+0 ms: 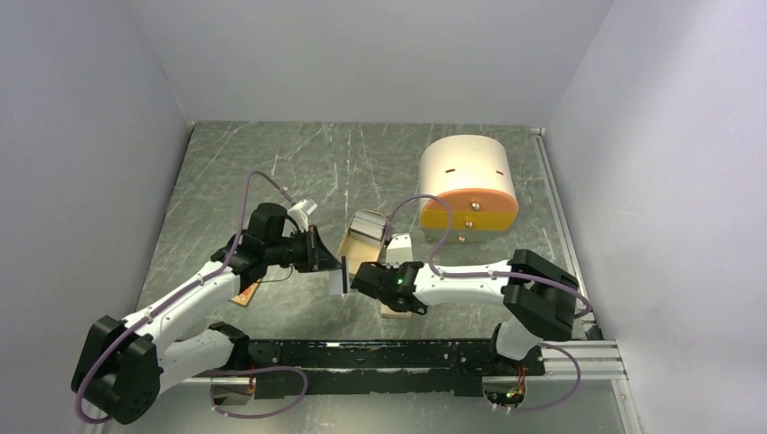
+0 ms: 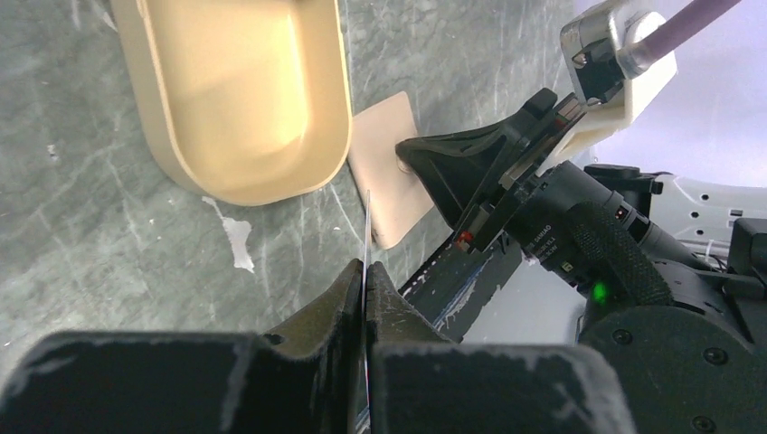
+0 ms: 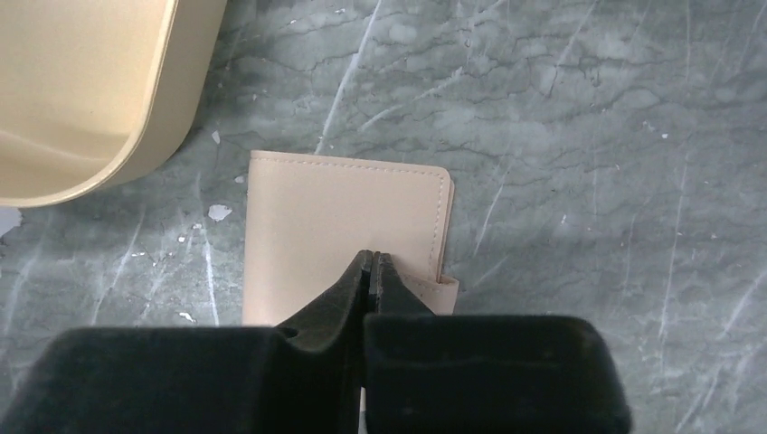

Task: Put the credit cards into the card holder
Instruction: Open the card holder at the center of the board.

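A thin whitish credit card (image 1: 339,282) is pinched upright in my left gripper (image 1: 332,264), which is shut on it. In the left wrist view the credit card (image 2: 366,226) shows edge-on, rising from the left gripper (image 2: 365,271). The beige card holder (image 3: 344,212) lies closed and flat on the table, its snap tab (image 3: 445,289) at the near right. My right gripper (image 3: 373,259) is shut just over the middle of the holder, and nothing shows between its fingers. From above, the right gripper (image 1: 359,277) sits beside the held card, with the card holder (image 1: 392,311) partly under that arm.
An oval tan tray (image 2: 339,117) stands just left of the holder, also seen as the tray (image 1: 351,244) from above. A cream rounded box with an orange front (image 1: 468,185) is at the back right. An orange-red dotted piece (image 1: 246,294) lies under the left arm.
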Tool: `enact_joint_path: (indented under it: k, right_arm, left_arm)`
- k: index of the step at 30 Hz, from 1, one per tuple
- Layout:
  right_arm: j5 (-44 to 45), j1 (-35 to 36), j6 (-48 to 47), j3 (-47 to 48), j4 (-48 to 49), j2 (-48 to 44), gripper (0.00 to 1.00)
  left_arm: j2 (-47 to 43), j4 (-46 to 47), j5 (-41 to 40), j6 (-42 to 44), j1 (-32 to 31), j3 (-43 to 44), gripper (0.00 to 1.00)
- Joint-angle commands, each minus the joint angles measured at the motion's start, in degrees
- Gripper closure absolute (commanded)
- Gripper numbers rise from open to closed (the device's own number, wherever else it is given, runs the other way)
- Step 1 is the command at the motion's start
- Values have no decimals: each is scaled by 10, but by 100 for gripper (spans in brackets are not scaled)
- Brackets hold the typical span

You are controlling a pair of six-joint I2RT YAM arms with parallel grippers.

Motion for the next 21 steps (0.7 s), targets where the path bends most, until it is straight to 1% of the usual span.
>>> enact_joint_path:
  k: [1, 8, 10, 13, 15, 16, 17, 18, 21]
  right_arm:
    - [3, 1, -3, -59, 36, -40, 100]
    - [-36, 0, -38, -161, 191, -202, 100]
    - [-39, 0, -44, -175, 210, -235, 100]
    - [-43, 0, -55, -182, 211, -256, 100]
    - [-39, 0, -43, -167, 178, -246, 100]
    - [-27, 0, -19, -145, 134, -232, 99]
    - [-20, 1, 6, -124, 94, -214, 90]
    - [-17, 4, 22, -106, 60, -196, 84]
    - [-17, 12, 47, -75, 13, -154, 74]
  left_arm:
    - [11, 55, 11, -30, -24, -1, 91]
    - [52, 86, -12, -51, -74, 3, 91]
    - [64, 90, -18, -54, -83, 4, 91]
    - [73, 97, -24, -57, -95, 4, 91]
    - [76, 93, -31, -56, -100, 8, 91]
    - [76, 89, -35, -56, -102, 9, 91]
    - [74, 88, -39, -55, -103, 9, 91]
    - [72, 88, -40, -55, -102, 8, 91]
    - [68, 87, -42, -55, -103, 3, 91]
